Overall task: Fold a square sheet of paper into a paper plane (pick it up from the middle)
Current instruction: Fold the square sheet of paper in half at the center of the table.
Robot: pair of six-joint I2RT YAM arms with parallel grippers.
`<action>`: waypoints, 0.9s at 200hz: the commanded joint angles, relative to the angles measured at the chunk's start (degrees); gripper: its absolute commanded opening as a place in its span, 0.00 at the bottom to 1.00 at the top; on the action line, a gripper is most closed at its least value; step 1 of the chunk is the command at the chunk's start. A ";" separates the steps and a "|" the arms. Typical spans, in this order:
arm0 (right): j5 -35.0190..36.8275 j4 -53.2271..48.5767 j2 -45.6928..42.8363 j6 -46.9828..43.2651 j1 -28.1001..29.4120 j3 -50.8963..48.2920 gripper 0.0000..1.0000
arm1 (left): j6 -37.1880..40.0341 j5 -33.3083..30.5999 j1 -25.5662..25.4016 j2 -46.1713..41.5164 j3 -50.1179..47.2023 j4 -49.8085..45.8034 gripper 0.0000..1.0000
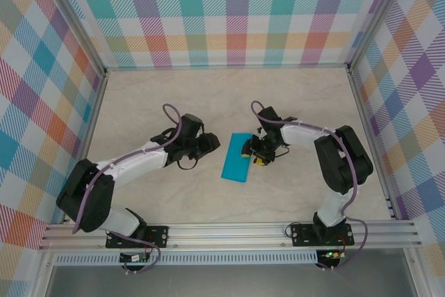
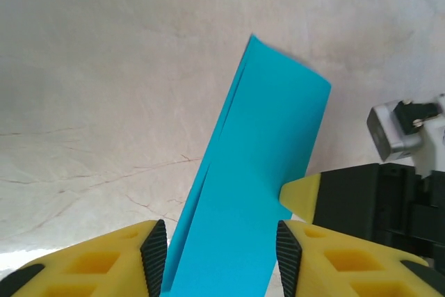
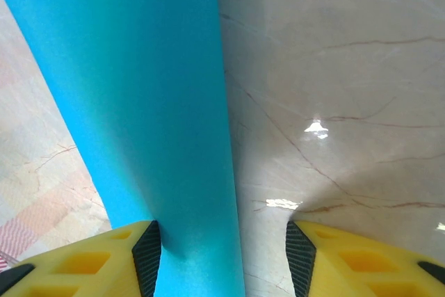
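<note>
My left pincer (image 2: 215, 255): released, raised clear of the sheet of paper (image 2: 257, 172).
My right pincer (image 3: 222, 262): released, astride the paper's edge.
Hidden: paper's near end, cut off at frame bottom.

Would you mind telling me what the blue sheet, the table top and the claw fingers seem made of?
The blue sheet looks like thin matte paper: crisp edges, layered folds. The table top seems glossy marble or marble-look laminate: veins and light glints. The claw fingers look like yellow moulded plastic with hollow cells; their black ribbed pads are probably rubber.
</note>
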 commanded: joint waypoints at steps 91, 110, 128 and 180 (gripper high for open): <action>6.75 -8.86 5.52 0.83 1.37 5.33 0.59 | -0.01 -4.96 0.56 -2.13 -0.96 -6.30 0.52; 7.80 -10.49 6.53 0.21 1.43 6.41 0.59 | 0.01 -4.83 0.61 -1.86 -0.88 -6.24 0.52; 8.10 -11.08 7.29 0.27 1.54 6.72 0.59 | -0.01 -4.65 0.66 -1.75 -0.96 -6.10 0.52; 8.98 -11.48 8.48 0.39 1.72 6.98 0.57 | 0.59 -3.50 0.66 -1.35 -1.10 -5.63 0.52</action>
